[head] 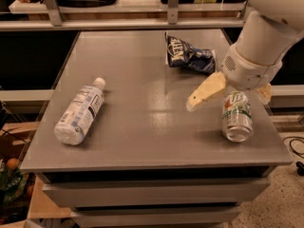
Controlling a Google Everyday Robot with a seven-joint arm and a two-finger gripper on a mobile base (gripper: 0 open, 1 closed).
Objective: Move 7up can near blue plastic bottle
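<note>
Looks like a lab or workshop: grey metal surface (pixel 142 146) backed by metal racking (pixel 118 23); cream-fingered pincer (pixel 228 99) spread above its right edge.

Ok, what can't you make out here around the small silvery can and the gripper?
In the camera view:
- Cream two-finger gripper, open astride the silvery green-labelled 7up can near the right edge of the grey table: one finger is mostly hidden by the white arm, contact unclear.
- Can's upper end: covered by the arm.
- Arm: cut off by the top edge.
- Clear bluish plastic bottle label: print too small.
</note>
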